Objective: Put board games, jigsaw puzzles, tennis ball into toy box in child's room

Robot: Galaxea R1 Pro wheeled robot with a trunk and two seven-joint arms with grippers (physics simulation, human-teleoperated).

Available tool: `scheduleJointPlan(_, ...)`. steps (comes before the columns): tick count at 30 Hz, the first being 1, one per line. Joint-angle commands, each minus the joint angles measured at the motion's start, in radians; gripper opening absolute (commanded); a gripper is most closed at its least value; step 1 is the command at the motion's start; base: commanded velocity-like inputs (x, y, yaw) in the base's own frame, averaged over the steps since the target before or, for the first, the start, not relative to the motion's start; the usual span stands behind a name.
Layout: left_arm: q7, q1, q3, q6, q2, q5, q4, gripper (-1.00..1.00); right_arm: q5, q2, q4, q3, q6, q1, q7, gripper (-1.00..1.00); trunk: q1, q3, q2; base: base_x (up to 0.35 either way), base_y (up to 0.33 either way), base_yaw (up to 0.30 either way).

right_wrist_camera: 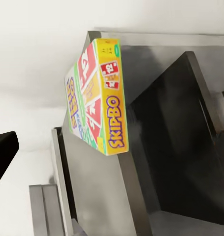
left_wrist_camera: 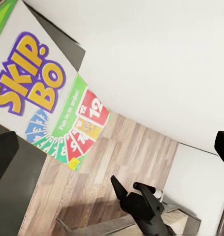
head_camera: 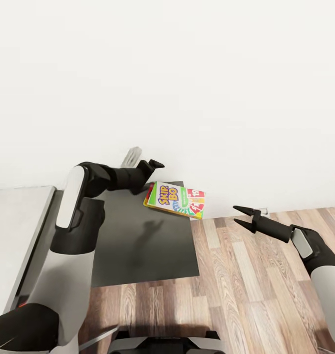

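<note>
While the left gripper (head_camera: 155, 164) hangs open by the SKIP-BO box (head_camera: 176, 199) at its wall-side edge, the box overhangs the dark desk section's (head_camera: 143, 241) far corner — white wall behind, plank floor (head_camera: 246, 285) beside. Right gripper (head_camera: 242, 216) spread, holding nothing.

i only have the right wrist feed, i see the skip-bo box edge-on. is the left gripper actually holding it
Observer: No. In the head view the left gripper hangs open by the SKIP-BO box at its far corner.
Operator: is it over the desk or floor
Observer: Partly both: it overhangs the far right corner of the dark desk section, with its outer end above the wood floor.
Operator: where's my right gripper
Observer: The right gripper hangs open over the floor, to the right of the box, apart from it.
</note>
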Motion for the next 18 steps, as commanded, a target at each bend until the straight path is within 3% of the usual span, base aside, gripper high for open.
scheduleJointPlan(1, 0.015, -0.003, -0.008, 0.001, -0.002, 0.012, -0.002, 1.00, 0.001, -0.004, 0.001, -0.003, 0.004, -0.001, 0.002, 1.00, 0.004, -0.004, -0.009, 0.000, 0.000, 0.000)
scheduleJointPlan(4, 0.047, -0.014, -0.051, -0.035, -0.007, 0.068, -0.005, 1.00, -0.001, -0.016, 0.009, -0.014, 0.004, -0.001, -0.005, 1.00, 0.016, -0.014, -0.030, 0.000, 0.000, 0.000)
scheduleJointPlan(9, 0.097, -0.052, -0.135, -0.086, -0.010, 0.111, -0.007, 1.00, -0.001, -0.013, 0.037, -0.042, 0.001, -0.002, -0.043, 1.00, 0.035, -0.029, -0.065, 0.000, 0.000, 0.000)
scheduleJointPlan(18, 0.110, -0.061, -0.152, -0.111, -0.010, 0.119, -0.007, 1.00, -0.003, -0.011, 0.041, -0.047, -0.001, -0.002, -0.061, 1.00, 0.069, -0.058, -0.128, 0.000, 0.000, 0.000)
